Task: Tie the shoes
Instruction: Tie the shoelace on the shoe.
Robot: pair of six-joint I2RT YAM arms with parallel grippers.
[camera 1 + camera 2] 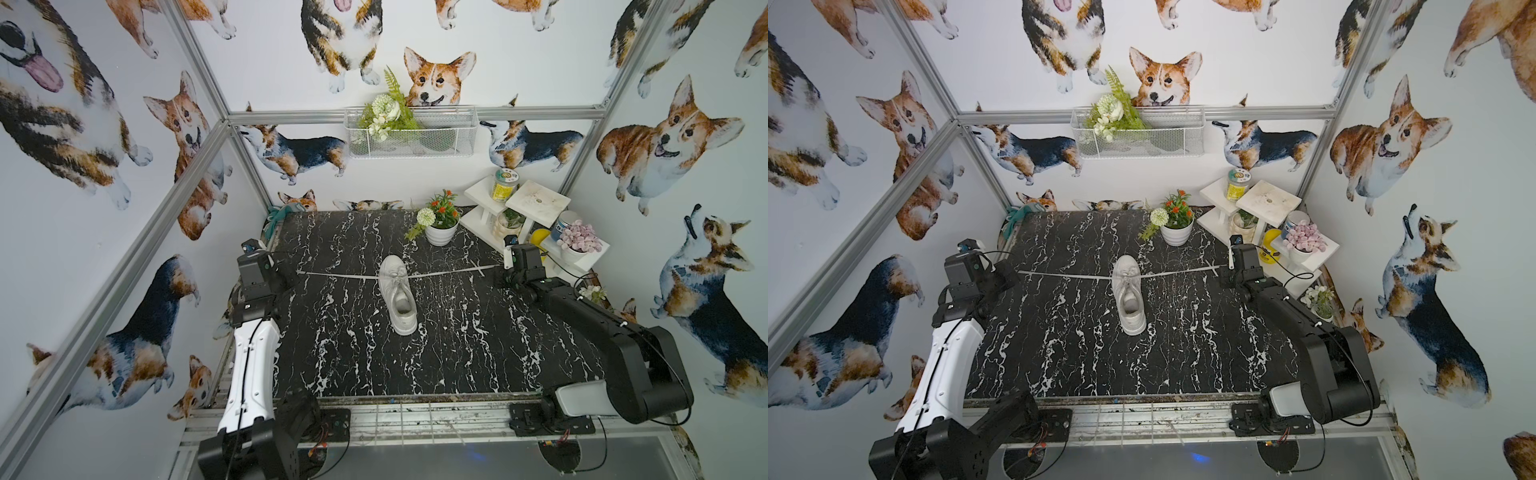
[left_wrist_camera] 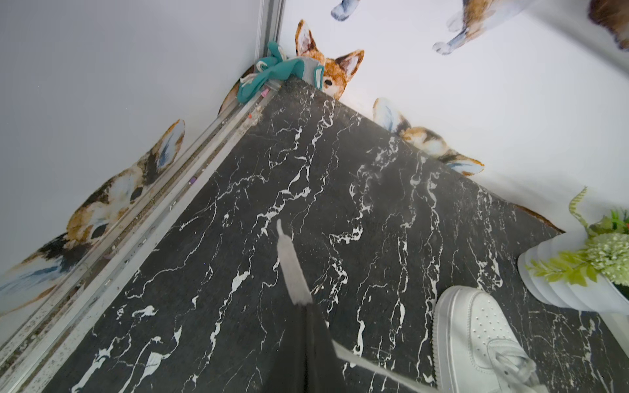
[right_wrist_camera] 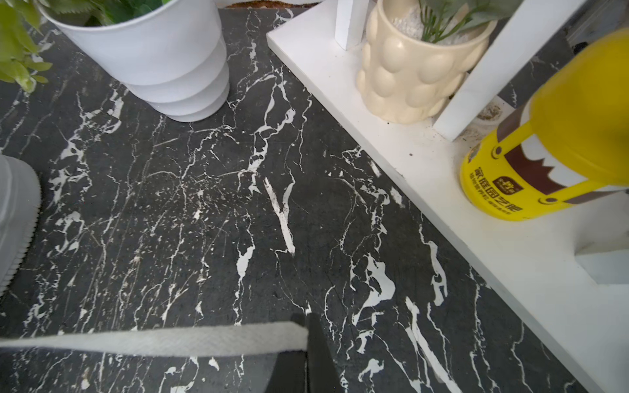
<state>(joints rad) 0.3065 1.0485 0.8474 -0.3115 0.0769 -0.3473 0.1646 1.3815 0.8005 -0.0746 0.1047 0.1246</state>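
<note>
The white shoe (image 1: 397,295) (image 1: 1129,297) lies mid-table with its toe toward the back wall. Its two flat laces are crossed over the tongue and stretched taut out to either side. My left gripper (image 1: 296,275) (image 1: 1016,273) (image 2: 308,306) is shut on the left lace (image 1: 336,275) (image 2: 374,364), and the lace's short tip (image 2: 289,262) sticks out past the jaws. My right gripper (image 1: 500,268) (image 1: 1223,271) (image 3: 306,328) is shut on the right lace (image 1: 449,272) (image 3: 170,338) close to its end. The shoe's toe (image 2: 476,333) and its sole edge (image 3: 13,211) show in the wrist views.
A white flower pot (image 1: 440,232) (image 3: 153,58) stands behind the shoe. A white tiered stand (image 1: 519,208) at the back right holds a cream pot (image 3: 408,78) and a yellow bottle (image 3: 544,153), close to my right gripper. A teal cloth (image 2: 272,75) lies in the back left corner.
</note>
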